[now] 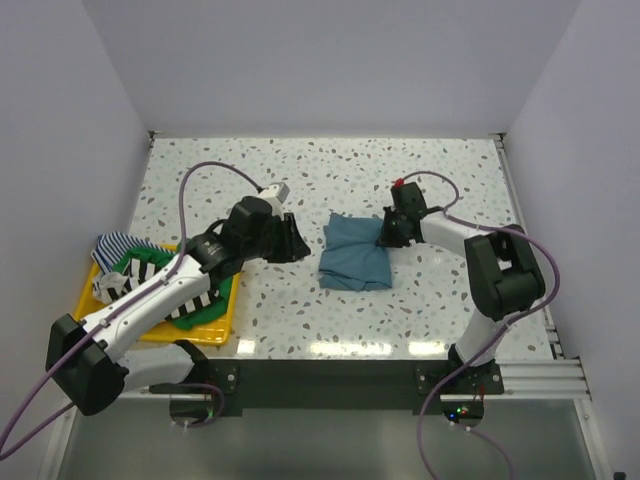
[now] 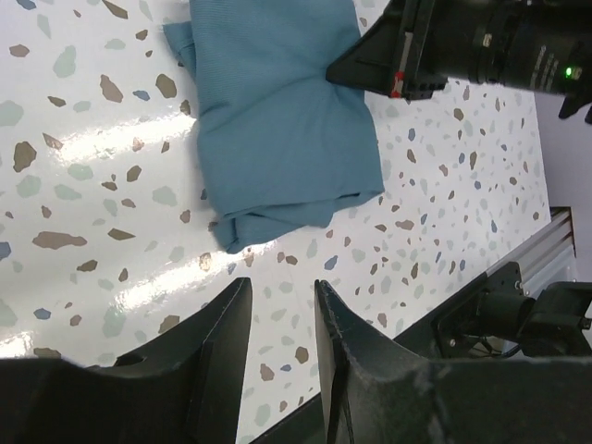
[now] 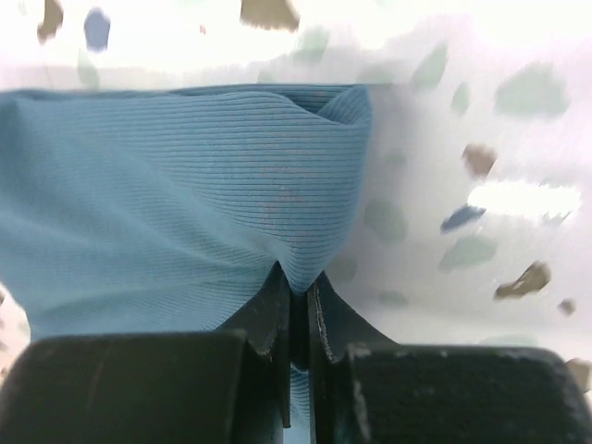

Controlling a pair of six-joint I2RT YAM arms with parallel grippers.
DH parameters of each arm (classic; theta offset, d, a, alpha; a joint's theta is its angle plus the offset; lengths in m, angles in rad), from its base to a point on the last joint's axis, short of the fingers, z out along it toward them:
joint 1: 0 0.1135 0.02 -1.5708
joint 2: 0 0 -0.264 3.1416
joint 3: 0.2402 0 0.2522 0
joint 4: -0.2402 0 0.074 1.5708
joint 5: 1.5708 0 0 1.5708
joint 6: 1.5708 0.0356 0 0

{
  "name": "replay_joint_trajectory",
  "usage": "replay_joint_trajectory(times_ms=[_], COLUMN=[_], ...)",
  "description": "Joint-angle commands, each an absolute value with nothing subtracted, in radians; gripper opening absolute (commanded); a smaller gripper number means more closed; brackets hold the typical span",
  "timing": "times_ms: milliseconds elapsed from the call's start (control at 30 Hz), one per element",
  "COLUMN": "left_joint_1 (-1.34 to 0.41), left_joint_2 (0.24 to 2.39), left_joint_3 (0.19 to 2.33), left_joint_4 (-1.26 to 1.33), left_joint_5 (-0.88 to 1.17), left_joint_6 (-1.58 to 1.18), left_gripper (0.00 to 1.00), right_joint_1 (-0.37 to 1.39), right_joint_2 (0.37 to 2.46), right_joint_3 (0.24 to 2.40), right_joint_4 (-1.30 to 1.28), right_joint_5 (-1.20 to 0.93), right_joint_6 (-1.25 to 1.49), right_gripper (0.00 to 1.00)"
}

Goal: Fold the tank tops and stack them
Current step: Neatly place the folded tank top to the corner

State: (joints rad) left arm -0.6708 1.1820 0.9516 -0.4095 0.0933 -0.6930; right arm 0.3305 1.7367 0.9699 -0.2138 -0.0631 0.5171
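Teal tank top [image 3: 176, 194], edge clamped in my right claw [image 3: 298, 289], I judge to pull the folded top across the table; left claw [image 2: 280, 291] hangs parted.

No word, label, brand or number can be read in any of the three views. The teal-blue tank top [image 1: 352, 253] shows only plain ribbed cloth (clearest from the right wrist), and the yellow tray [image 1: 212, 330] bears no legible print.
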Motion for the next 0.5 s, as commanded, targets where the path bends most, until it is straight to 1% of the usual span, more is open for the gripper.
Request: replay_joint_trajectory(times_ms=[0,100,233,300,367,433,467], left_joint_1=[-0.660,-0.650,-0.641,-0.638,-0.634,-0.629,-0.627], left_joint_2=[1.146,1.138,1.137,1.137,1.141,1.146,1.152], left_joint_3=[0.966,0.980,0.989,0.988,0.992,0.999,1.006], left_joint_4=[-0.443,-0.462,-0.471,-0.472,-0.472,-0.479,-0.483], left_joint_5=[0.087,0.072,0.064,0.064,0.061,0.063,0.063], left_joint_6=[-0.629,-0.600,-0.563,-0.552,-0.532,-0.509,-0.503], left_gripper=[0.38,0.39,0.39,0.39,0.39,0.39,0.40], right_joint_1=[0.302,0.259,0.142,0.108,0.069,0.042,0.032], right_joint_2=[1.813,1.860,1.966,2.012,2.095,2.185,2.225], right_joint_3=[1.103,1.219,1.402,1.527,1.657,1.744,1.841], right_joint_4=[-0.342,-0.391,-0.462,-0.492,-0.515,-0.537,-0.552], right_joint_5=[0.069,0.103,0.117,0.123,0.141,0.166,0.193], right_joint_6=[0.398,0.333,0.276,0.227,0.160,0.115,0.073], right_gripper=[0.00,0.00,0.00,0.00,0.00,0.00,0.00])
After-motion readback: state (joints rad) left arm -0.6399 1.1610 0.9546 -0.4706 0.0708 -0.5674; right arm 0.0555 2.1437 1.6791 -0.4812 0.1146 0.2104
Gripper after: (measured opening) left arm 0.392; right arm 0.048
